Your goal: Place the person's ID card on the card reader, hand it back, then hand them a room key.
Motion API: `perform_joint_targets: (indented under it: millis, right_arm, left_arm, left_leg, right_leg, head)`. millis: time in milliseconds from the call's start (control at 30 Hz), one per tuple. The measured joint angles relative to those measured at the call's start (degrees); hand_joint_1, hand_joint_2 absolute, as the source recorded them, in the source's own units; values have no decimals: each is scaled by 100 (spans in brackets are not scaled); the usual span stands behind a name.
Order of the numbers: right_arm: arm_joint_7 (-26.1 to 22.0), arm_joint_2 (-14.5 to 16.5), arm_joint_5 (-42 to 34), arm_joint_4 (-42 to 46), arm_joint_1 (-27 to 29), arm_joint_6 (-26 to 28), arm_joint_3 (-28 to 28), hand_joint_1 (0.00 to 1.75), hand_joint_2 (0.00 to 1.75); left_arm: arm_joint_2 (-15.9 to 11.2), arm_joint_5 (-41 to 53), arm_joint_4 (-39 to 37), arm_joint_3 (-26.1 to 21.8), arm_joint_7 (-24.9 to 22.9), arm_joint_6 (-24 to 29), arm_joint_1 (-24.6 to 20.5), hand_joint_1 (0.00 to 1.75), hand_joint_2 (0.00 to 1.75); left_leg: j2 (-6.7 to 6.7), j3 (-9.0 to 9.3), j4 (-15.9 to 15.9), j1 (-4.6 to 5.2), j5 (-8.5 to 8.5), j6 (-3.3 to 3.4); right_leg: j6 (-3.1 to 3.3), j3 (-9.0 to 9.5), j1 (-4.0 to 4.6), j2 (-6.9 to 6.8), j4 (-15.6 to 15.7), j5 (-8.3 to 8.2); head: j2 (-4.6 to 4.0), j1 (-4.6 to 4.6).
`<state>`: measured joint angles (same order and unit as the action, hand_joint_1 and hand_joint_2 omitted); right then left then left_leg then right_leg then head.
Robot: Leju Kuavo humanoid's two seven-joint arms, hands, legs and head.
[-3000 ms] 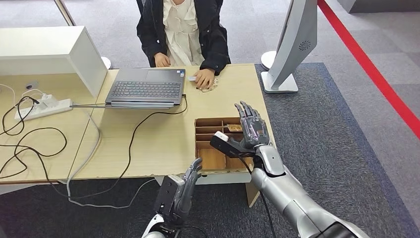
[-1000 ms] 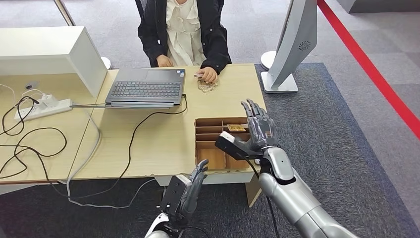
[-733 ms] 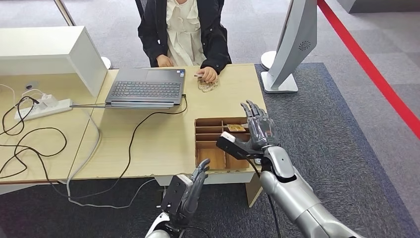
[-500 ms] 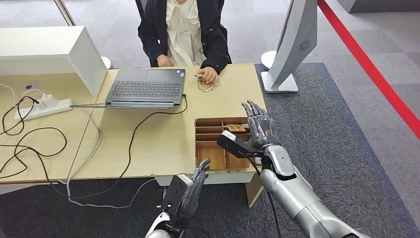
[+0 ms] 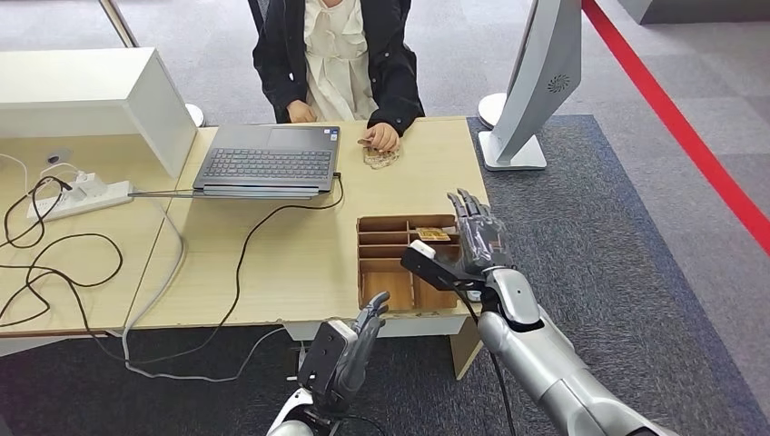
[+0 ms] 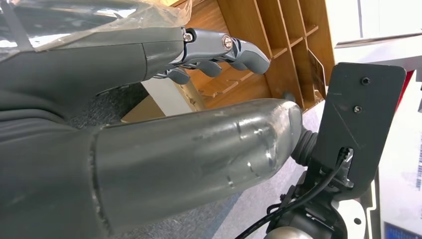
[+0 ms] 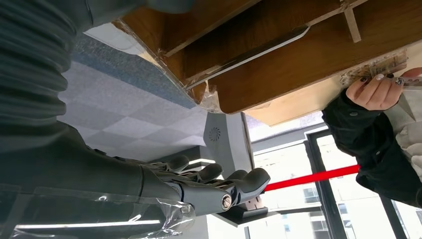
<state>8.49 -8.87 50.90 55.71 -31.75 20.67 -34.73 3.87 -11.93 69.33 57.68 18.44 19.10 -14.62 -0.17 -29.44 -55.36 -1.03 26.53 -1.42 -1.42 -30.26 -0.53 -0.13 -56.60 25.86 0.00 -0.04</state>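
A person in a dark jacket sits across the table, and their hand [image 5: 381, 136] pinches a small pale card [image 5: 364, 140] above a flat patterned object [image 5: 380, 159] on the tabletop. A wooden divided box [image 5: 377, 263] stands at the near edge, with a patterned card [image 5: 433, 234] in a back compartment. My right hand [image 5: 477, 238] hovers over the box's right side, fingers spread and holding nothing. My left hand [image 5: 351, 347] hangs below the table's front edge with its fingers extended and nothing in them. The right wrist view shows the fingers [image 7: 219, 186], the box [image 7: 298, 55] and the person's hand [image 7: 373, 89].
An open laptop [image 5: 268, 159] sits in front of the person, its cable trailing across the table. A power strip [image 5: 77, 195] and looped cables lie at the left, beside a white box [image 5: 91, 100]. A white kiosk stand [image 5: 531, 82] rises at the table's right end.
The person's hand has lifted the card off the tabletop and drawn back slightly. My right hand has drifted a little right and toward me. My left hand has shifted slightly right.
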Motion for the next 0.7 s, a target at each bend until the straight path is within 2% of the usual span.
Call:
perform_joint_targets:
  millis: [133, 700]
  right_arm:
    - [47, 0, 2, 0, 6, -3, 0, 0, 175]
    - [65, 7, 24, -7, 7, 15, 2, 0, 175]
  left_arm:
    - [3, 36, 0, -1, -35, -15, -2, 0, 0]
    - [23, 89, -28, 0, -60, -109, -10, 0, 0]
  left_leg:
    - [0, 0, 0, 0, 0, 0]
    - [0, -1, 0, 0, 0, 0]
  right_leg:
    - [0, 0, 0, 0, 0, 0]
    - [0, -1, 0, 0, 0, 0]
  head:
    - [0, -1]
    - [0, -1]
